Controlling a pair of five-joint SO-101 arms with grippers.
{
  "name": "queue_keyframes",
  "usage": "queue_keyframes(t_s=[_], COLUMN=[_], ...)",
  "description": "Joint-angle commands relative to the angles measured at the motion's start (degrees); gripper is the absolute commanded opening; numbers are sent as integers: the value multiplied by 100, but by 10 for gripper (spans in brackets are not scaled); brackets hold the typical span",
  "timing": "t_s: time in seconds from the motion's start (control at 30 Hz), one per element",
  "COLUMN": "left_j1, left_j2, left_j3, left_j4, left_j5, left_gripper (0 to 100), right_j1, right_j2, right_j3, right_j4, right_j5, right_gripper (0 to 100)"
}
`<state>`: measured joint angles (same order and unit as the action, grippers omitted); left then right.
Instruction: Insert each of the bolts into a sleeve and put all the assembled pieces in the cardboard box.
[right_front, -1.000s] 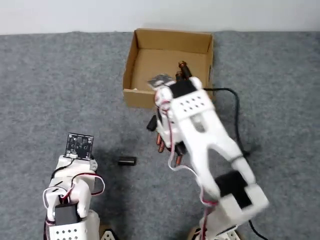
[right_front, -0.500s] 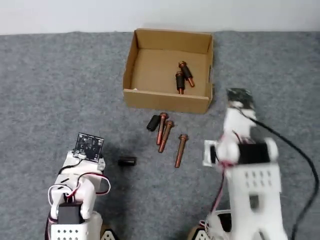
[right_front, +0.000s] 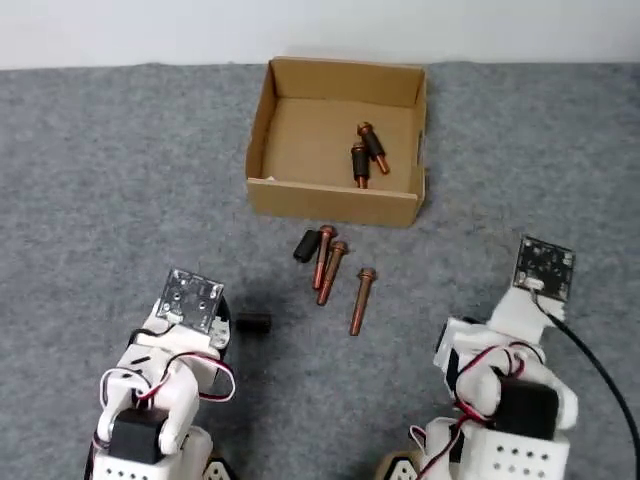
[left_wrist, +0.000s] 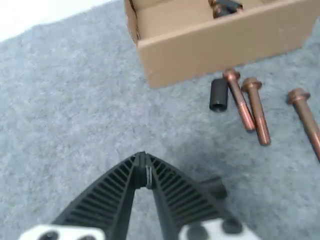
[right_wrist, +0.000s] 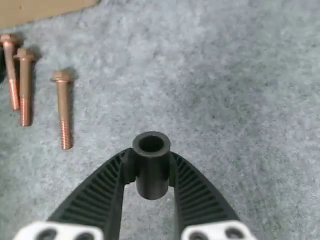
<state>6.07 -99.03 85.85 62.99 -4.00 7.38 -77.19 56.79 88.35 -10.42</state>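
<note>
Fingers (right_wrist: 107, 192) of the right gripper (right_wrist: 150, 162) are clamped on a black sleeve (right_wrist: 151, 175), which stands between the tips with its open bore facing the wrist camera. Ahead of those tips and off to one side, three loose bolts (right_wrist: 62, 110) lie on the grey mat (right_front: 120, 180), heads pointing away toward the cardboard box (right_front: 335, 205).

A second ago this arm was stretched out over the box's front wall. It has since swung back and folded near its base, well short of the bolts. Two assembled pieces (right_front: 362, 160) lie in the box, far beyond the fingertips.

The left gripper (left_wrist: 142, 160) has its fingers (left_wrist: 167, 192) pressed together on nothing. A second sleeve (left_wrist: 215, 187) lies just beside them, partly hidden by one finger, and a third sleeve (left_wrist: 218, 95) lies farther ahead, just beside the nearest bolt's head. Over the same second the left arm has edged forward toward that second sleeve.

By my reading, the drop-off is finished and a new round is starting. With one sleeve already held and its bore exposed, the likely next need is a bolt to go into it. The left fingers would have to part before they could take one.
</note>
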Motion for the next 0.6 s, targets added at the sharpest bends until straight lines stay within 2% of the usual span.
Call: queue_keyframes(t_s=[0.0,0.13,0.3,0.57], left_j1=[123,519,1090,2119], left_j2=[800,2189,3851,6277], left_j3=[-576,-1385,-2334,-4031], left_j4=[-158,-316,-712,-967], left_j5=[62,176,1143,2101], left_gripper=[6,6,6,6], right_j1=[259,365,356,356], right_j2=[-277,-690,-1262,-1851], right_j3=[35,202,536,721], right_j4=[-110,-127,-365,-426], right_j5=[-26,18,343,352], right_gripper=[8,8,8,8])
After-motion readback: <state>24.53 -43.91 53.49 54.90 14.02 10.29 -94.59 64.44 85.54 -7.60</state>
